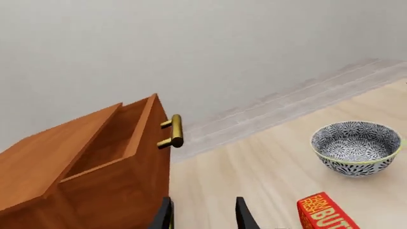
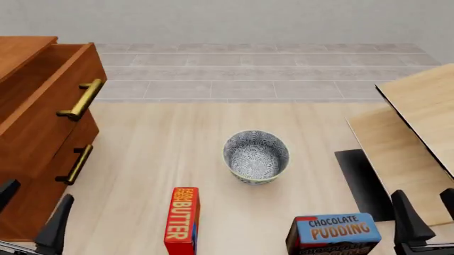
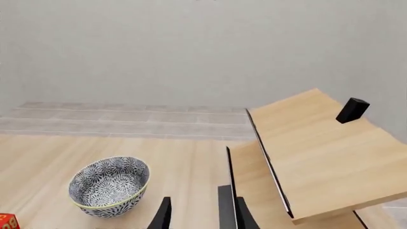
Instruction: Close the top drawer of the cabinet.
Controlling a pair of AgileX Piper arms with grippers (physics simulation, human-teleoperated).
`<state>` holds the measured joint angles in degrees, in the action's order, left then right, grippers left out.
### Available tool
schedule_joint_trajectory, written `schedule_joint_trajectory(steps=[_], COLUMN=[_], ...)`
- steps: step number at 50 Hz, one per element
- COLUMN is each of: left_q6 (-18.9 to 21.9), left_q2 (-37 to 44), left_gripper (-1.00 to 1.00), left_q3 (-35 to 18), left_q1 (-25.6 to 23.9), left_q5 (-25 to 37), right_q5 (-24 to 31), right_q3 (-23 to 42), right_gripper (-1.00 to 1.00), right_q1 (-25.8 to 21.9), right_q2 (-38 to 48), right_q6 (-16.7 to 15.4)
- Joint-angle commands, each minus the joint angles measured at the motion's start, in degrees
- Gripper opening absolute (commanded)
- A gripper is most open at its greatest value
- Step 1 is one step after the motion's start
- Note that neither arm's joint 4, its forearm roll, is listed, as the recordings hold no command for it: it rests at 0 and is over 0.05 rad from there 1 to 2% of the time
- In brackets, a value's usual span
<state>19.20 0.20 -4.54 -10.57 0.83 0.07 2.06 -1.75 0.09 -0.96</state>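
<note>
table (image 2: 156,159) of pale wood, grey wall (image 2: 227,21) behind; both pincers open, empty.

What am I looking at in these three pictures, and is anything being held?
These are computer renders of a two-armed robot at a table. One picture looks down from above and behind the arms; the other two come from small cameras behind each arm's fingers. The left gripper and right gripper show as dark prongs, both open and holding nothing. On the table stand a patterned bowl, a red butter box and a chocolate pudding box. At the left is a wooden cabinet whose top drawer is pulled out. Pale wooden panels sit on the right.
</note>
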Motion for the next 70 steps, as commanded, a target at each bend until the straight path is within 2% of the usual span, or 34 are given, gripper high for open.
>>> schedule_joint_trajectory(steps=[1,2,4,6,7,10,11,12,14,15,17,19,20,22,24,26,29,31,32,34,35,36,40,43,47,50,51,52,54,62,68,70], left_q6=[8.24,8.75,12.59,13.09,15.56,19.03,19.03,21.54,22.22,28.6,24.96,25.65,28.84,30.3,29.1,33.57,32.93,35.01,36.2,41.25,41.8,41.18,45.26,45.11,47.11,46.44,49.15,50.01,48.41,49.71,51.2,49.66], left_q2=[2.69,3.97,6.67,8.49,12.22,16.95,17.25,20.3,21.36,24.8,27.72,29.29,32.26,34.49,37.0,43.12,43.56,46.36,48.19,56.65,58.68,58.58,61.65,61.91,61.88,62.22,61.9,61.63,61.55,61.33,62.06,62.47], left_gripper=[1.0,1.0,1.0,1.0,1.0,1.0,1.0,1.0,1.0,1.0,1.0,1.0,1.0,1.0,1.0,1.0,1.0,1.0,1.0,1.0,1.0,1.0,1.0,1.0,1.0,1.0,1.0,1.0,1.0,1.0,1.0,1.0], left_q3=[2.1,2.29,3.92,4.29,4.51,4.5,4.5,4.52,4.52,4.53,4.49,4.5,4.52,4.53,4.47,4.53,4.48,4.49,4.5,4.54,4.54,4.53,4.53,4.52,4.49,4.53,4.53,4.53,4.45,2.61,0.77,0.52], left_q1=[-2.32,-2.64,-2.5,-2.46,-1.6,-2.06,-2.06,-2.01,-2.3,-2.24,-2.03,-1.88,-1.74,-1.65,-0.99,-0.55,-0.42,-0.21,-0.25,-1.71,-1.42,-1.49,-2.39,-2.44,-1.98,-1.95,-1.86,-1.86,-1.28,0.16,-0.52,-0.75], left_q5=[-5.13,-6.46,-10.71,-12.75,-16.21,-21.16,-21.46,-25.15,-26.76,-32.03,-34.52,-36.49,-40.37,-42.9,-45.32,-52.49,-52.96,-56.23,-58.28,-66.26,-68.67,-67.89,-70.68,-70.69,-70.72,-70.72,-70.72,-70.72,-70.72,-70.72,-70.72,-70.71], right_q5=[-0.31,-0.35,-0.46,-0.43,-0.53,-0.61,-0.61,-0.73,-0.71,-0.69,-0.71,-0.66,-0.65,-0.69,-1.01,-1.19,-1.16,-0.9,-0.92,-1.35,-1.18,-1.28,-1.27,-1.29,-1.32,-1.26,-1.27,-1.29,-1.43,-1.48,-1.29,-1.13], right_q3=[-0.08,-0.12,-0.01,0.06,0.09,0.07,0.07,-0.14,-0.18,-0.28,-0.33,-0.34,-0.3,-0.31,-0.32,-0.75,-0.69,-0.3,-0.24,0.34,0.63,1.0,0.92,0.81,0.56,0.54,0.5,0.45,0.15,-0.16,0.14,0.42], right_gripper=[1.0,1.0,1.0,1.0,1.0,1.0,1.0,1.0,1.0,1.0,1.0,1.0,1.0,1.0,1.0,1.0,1.0,1.0,1.0,1.0,1.0,1.0,1.0,1.0,1.0,1.0,1.0,1.0,1.0,1.0,1.0,1.0], right_q1=[-0.44,-0.64,-0.86,-0.91,-0.87,-0.75,-0.75,-0.2,-0.35,-0.64,-0.84,-0.91,-0.9,-0.85,-0.4,-0.37,-0.43,-0.43,-0.36,0.74,0.7,0.75,0.8,0.77,0.72,0.59,0.52,0.52,0.49,0.59,0.49,0.45], right_q2=[-0.04,-0.04,-0.06,-0.06,-0.06,-0.06,-0.06,-0.06,-0.06,-0.06,-0.06,-0.06,-0.06,-0.06,-0.07,-0.08,-0.08,-0.07,-0.07,-0.08,-0.08,-0.08,-0.08,-0.08,-0.08,-0.08,-0.08,-0.08,-0.08,-0.08,-0.08,-0.08], right_q6=[-0.45,-0.52,-0.89,-0.83,-0.94,-0.95,-0.95,-0.73,-0.7,-0.73,-0.78,-0.72,-0.57,-0.5,-0.24,-0.19,-0.17,0.03,0.07,0.77,0.56,0.39,0.42,0.38,0.57,0.59,0.49,0.52,0.53,0.56,0.67,0.97])
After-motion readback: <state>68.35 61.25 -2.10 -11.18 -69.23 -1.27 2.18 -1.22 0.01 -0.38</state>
